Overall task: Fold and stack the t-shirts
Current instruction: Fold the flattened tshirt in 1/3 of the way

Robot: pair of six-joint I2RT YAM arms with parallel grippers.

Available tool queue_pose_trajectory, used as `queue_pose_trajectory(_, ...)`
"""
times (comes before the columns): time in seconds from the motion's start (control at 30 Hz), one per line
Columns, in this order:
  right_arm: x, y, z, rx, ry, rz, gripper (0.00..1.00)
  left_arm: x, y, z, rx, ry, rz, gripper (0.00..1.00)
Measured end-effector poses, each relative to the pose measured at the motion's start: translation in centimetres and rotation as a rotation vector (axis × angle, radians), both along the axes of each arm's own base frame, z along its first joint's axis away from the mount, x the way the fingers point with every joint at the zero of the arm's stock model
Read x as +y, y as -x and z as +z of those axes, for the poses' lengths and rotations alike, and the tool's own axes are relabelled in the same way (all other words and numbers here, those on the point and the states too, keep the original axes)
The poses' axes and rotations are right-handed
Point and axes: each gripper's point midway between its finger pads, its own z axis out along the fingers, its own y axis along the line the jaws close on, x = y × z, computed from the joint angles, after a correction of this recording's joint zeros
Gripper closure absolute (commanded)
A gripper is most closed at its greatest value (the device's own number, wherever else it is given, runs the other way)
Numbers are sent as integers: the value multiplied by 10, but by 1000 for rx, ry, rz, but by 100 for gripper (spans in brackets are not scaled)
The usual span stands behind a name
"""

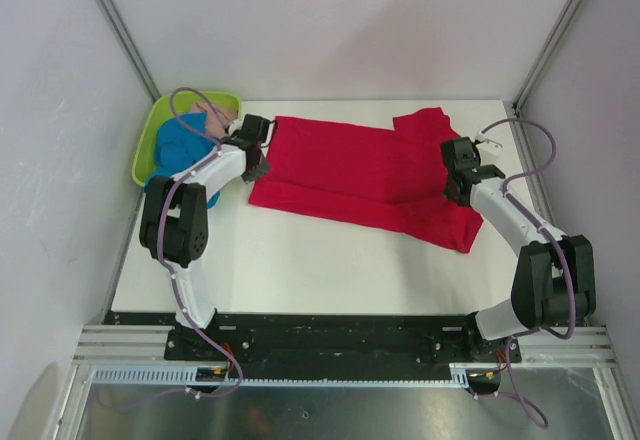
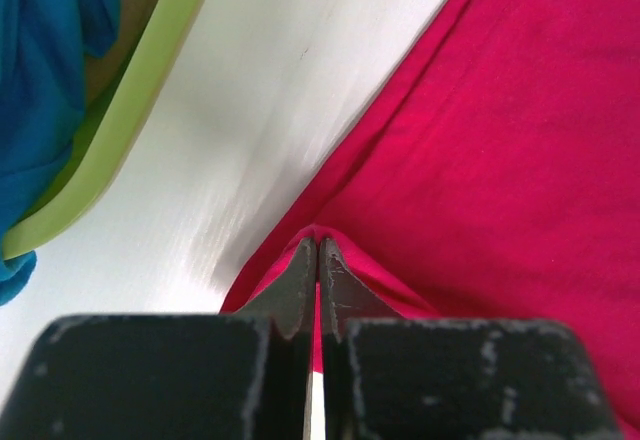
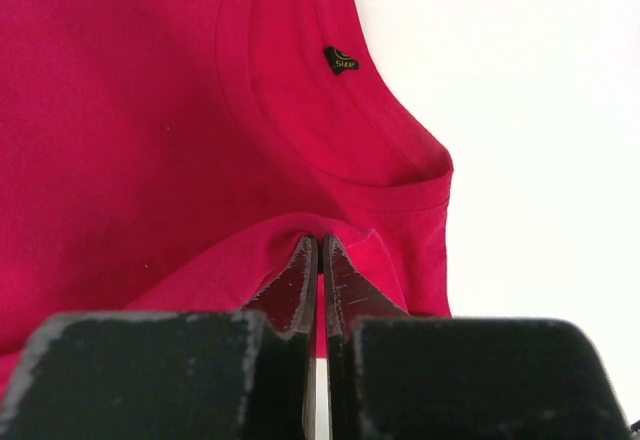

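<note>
The red t-shirt (image 1: 365, 172) lies spread across the white table, hem to the left, collar to the right. My left gripper (image 1: 258, 150) is shut on a pinch of the red t-shirt's left edge (image 2: 318, 232). My right gripper (image 1: 455, 175) is shut on a fold of red cloth (image 3: 320, 228) just below the collar with its size tag (image 3: 341, 60). The blue t-shirt (image 1: 180, 155) and the pale pink t-shirt (image 1: 222, 117) lie bunched in the lime-green basket (image 1: 150, 140); the blue one also shows in the left wrist view (image 2: 45, 70).
The lime-green basket's rim (image 2: 120, 130) runs close beside my left gripper at the table's back left corner. Metal frame posts (image 1: 545, 50) stand at the back corners. Bare white table (image 1: 330, 260) lies in front of the red shirt.
</note>
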Motion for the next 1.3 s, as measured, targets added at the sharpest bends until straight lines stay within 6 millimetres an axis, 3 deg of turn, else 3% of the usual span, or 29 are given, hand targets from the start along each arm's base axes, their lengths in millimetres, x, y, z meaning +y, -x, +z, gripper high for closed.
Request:
queue_pose_trajectory(0.83,-5,-28,-4,-5,5,-5,100,0,-16,-5,-7,20,6,100)
queue_pose_trajectory(1.3,-8,-30,-16,26,9,-7,100,-3,-25,-14,7,37,1,100)
